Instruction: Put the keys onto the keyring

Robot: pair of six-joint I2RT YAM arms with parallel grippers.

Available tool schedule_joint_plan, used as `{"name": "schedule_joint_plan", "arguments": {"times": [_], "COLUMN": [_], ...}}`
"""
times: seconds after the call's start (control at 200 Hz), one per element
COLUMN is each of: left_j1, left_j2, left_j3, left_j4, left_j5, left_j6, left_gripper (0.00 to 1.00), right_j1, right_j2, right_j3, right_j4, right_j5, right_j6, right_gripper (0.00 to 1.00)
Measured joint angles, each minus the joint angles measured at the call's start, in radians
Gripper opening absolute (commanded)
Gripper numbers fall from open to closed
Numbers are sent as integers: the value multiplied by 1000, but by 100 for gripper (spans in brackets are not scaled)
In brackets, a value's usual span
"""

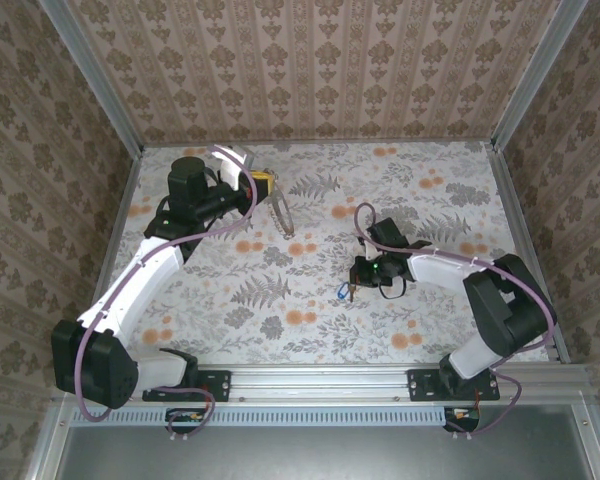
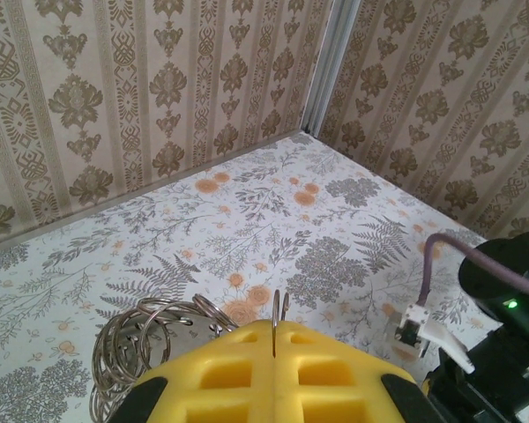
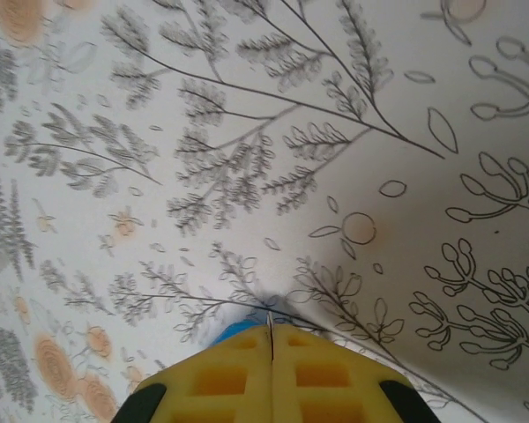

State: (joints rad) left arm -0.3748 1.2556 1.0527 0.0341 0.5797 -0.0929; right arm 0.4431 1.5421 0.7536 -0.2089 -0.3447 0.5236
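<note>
Floral cloth covers the table (image 1: 310, 335), boxed in by patterned wallpaper, with both arms reaching over it. Left of centre, the left gripper (image 2: 278, 330) is clamped shut on the keyring (image 2: 123, 352), a thin ring standing upright between its yellow pads and the coiled chain bunched just beside. Near the middle, the right gripper (image 3: 270, 330) is closed on the key (image 1: 338, 293), whose blue head peeks out at the fingertips, low over the cloth.

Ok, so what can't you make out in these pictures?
- Right wrist view: the key is just a blue sliver; the shut right gripper hides the blade and whether it's gripped.
- Top view: the key is too small to show its blade in detail.
- Left wrist view: the keyring has its lower part hidden inside the shut left gripper; its chain runs off the bottom edge.
</note>
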Motion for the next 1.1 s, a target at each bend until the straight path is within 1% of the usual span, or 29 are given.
{"name": "schedule_joint_plan", "arguments": {"times": [0.205,0.34,0.555,0.735,0.92,1.095], "left_j1": [-29,-73,-161,-206,-252,-285], "left_j2": [0,7,42,64,75,109], "left_j3": [4,40,136,143,131,131], "left_j4": [-51,-111,-190,-188,-115,-66], "left_j5": [0,0,2,9,19,27], "left_j6": [47,86,163,220,270,300], "left_gripper": [0,0,0,0,0,0], "right_j1": [-19,-34,-71,-97,-126,-150], "right_j2": [-159,-255,-361,-461,-584,-634], "right_j3": [-1,-3,-7,-7,-6,6], "right_j4": [27,86,169,193,188,175], "right_j5": [2,1,-5,-6,-6,-14], "right_j6": [-23,-46,-78,-88,-106,-128], "right_gripper": [0,0,0,0,0,0]}}
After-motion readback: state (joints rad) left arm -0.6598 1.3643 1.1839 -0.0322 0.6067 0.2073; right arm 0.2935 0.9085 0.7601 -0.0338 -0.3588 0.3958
